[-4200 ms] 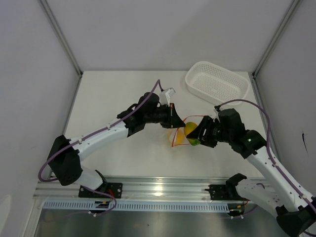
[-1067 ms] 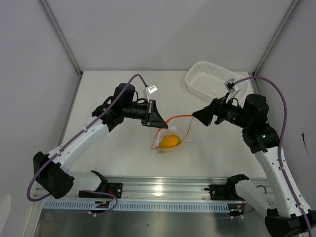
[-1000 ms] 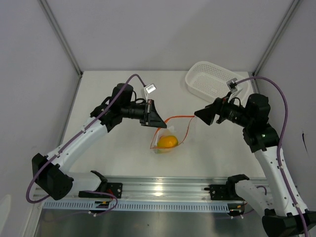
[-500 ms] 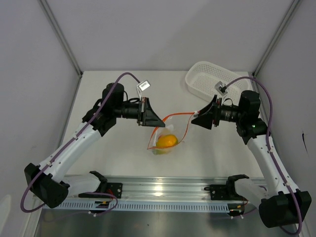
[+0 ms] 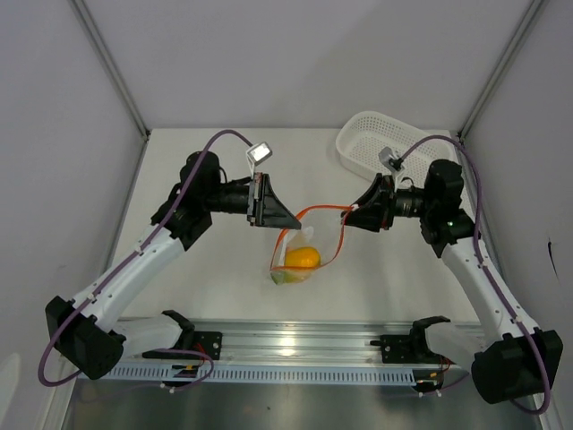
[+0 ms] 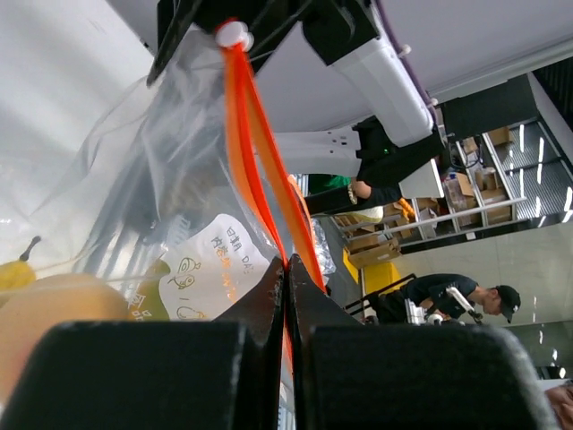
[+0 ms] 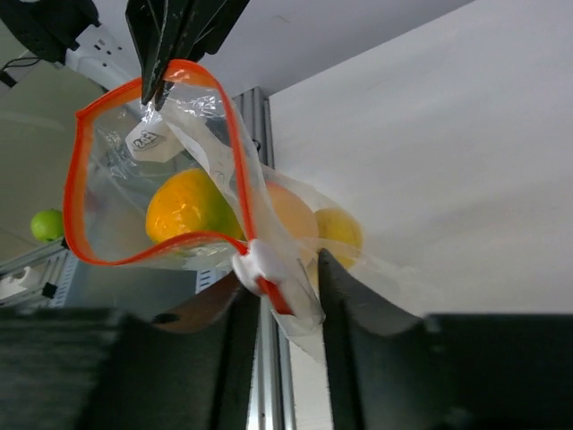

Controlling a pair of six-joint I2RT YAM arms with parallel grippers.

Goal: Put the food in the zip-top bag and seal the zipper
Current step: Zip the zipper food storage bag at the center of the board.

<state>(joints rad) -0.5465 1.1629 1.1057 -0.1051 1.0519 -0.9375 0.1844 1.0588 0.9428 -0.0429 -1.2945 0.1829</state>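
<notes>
Left hand (image 6: pixel 286 269) pinches the zipper (image 6: pixel 243 134); right hand (image 7: pixel 288 273), part-open round the slider (image 7: pixel 260 262), could slip, leaving it unsealed

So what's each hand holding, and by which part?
Left hand pinches the zip-top bag partway along one side of the zipper. Right hand straddles the slider end; whether it grips cannot be told.

Both arms rise from the lower corners, bend near mid-frame, and turn their wrists inward, roughly level and facing each other. The left hand (image 5: pixel 292 221), left of centre, is pinched tight on the zipper (image 6: pixel 255 170). The right hand (image 5: pixel 350 214), right of centre, has its jaws part-way apart around the zipper's far end.
</notes>
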